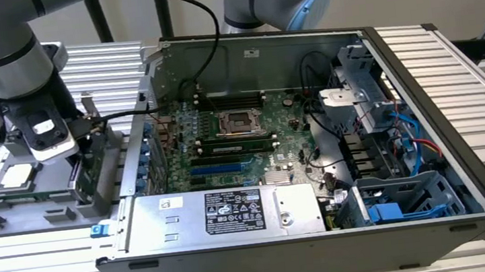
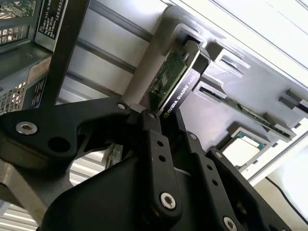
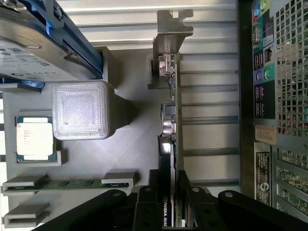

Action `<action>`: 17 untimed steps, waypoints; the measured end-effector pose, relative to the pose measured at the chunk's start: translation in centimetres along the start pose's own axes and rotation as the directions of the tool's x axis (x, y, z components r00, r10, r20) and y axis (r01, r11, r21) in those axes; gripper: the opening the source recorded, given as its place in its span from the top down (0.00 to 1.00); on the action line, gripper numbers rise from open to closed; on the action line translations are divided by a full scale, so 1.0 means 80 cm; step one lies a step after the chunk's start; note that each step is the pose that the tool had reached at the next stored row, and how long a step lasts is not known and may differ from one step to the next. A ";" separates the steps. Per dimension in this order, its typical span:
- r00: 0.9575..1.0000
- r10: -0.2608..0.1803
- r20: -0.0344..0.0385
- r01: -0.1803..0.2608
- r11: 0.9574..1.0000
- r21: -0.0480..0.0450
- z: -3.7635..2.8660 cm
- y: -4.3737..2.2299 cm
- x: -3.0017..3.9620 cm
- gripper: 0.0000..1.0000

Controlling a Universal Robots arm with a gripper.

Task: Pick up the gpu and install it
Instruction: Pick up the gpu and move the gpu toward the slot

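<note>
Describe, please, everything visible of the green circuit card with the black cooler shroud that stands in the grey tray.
The gpu, a flat green circuit card with a black shroud on one face and a silver metal bracket at one end, stands on edge, slotted in the grey plastic tray beside the open computer case. The black gripper grips it near its middle.

Jaws pinch gpu [image 2: 174, 79] standing edgewise in grey holder [image 2: 204, 127]; processor chip [image 2: 243, 147] nearby.

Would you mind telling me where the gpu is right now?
The gpu stands on edge in the gray tray at the exterior view's left, beside the open computer case, with the gripper right at it.
</note>
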State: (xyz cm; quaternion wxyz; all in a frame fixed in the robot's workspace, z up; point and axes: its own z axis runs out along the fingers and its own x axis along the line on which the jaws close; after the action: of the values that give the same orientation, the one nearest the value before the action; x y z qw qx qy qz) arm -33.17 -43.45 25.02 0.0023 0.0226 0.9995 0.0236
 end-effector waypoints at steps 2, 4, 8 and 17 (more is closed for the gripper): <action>1.000 0.000 0.000 0.000 1.000 0.000 -0.0028 0.0001 0.0000 1.00; 1.000 0.000 0.000 0.000 1.000 0.000 -0.0056 0.0003 0.0000 1.00; 1.000 0.000 0.000 0.000 1.000 0.000 -0.0105 0.0005 -0.0001 1.00; 1.000 0.000 0.000 0.000 1.000 0.000 -0.0180 0.0008 -0.0001 1.00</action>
State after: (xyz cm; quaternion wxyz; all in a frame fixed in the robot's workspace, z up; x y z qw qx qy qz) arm -33.17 -43.45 26.46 0.0023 0.0226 0.9995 0.0236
